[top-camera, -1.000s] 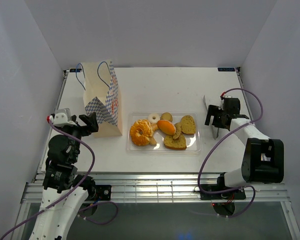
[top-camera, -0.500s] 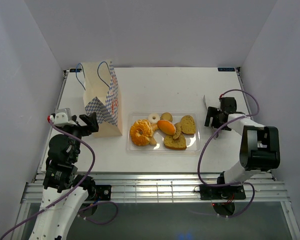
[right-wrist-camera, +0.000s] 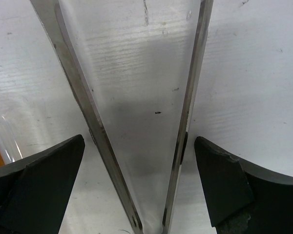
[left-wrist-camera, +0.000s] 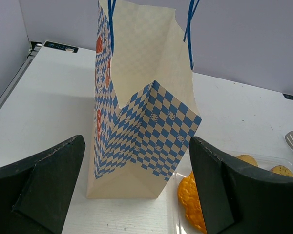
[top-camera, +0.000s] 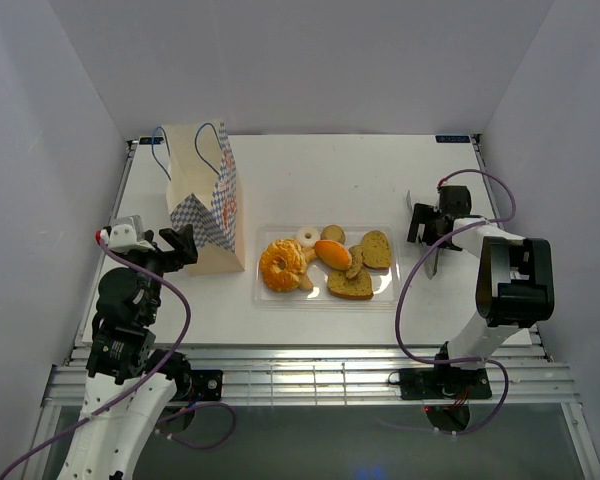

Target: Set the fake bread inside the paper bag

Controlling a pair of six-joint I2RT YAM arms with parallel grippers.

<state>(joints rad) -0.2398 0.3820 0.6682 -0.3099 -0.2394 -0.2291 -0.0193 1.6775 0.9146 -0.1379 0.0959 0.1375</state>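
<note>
White desk [top-camera: 320,170]: fake bread [top-camera: 332,255] sits in clear tray [top-camera: 263,295] mid-desk, at 9 o'clock from right pincer [top-camera: 432,228], the nearer arm. That pincer gapes wide astride metal tongs [right-wrist-camera: 78,83], gripping nothing; tongs run 12-to-6; left pincer [top-camera: 180,245] wide, empty, facing paper bag [top-camera: 202,190] at tray's 10 o'clock.

White table [top-camera: 320,175] — upright paper bag [top-camera: 205,200], clear tray [top-camera: 388,292], metal tongs [right-wrist-camera: 80,100]

My fixed camera overlooks the whole table [top-camera: 320,180] from high at its near edge. Left wrist faces the paper bag [left-wrist-camera: 146,122] closely; right wrist peers straight down onto tongs [right-wrist-camera: 77,92]
</note>
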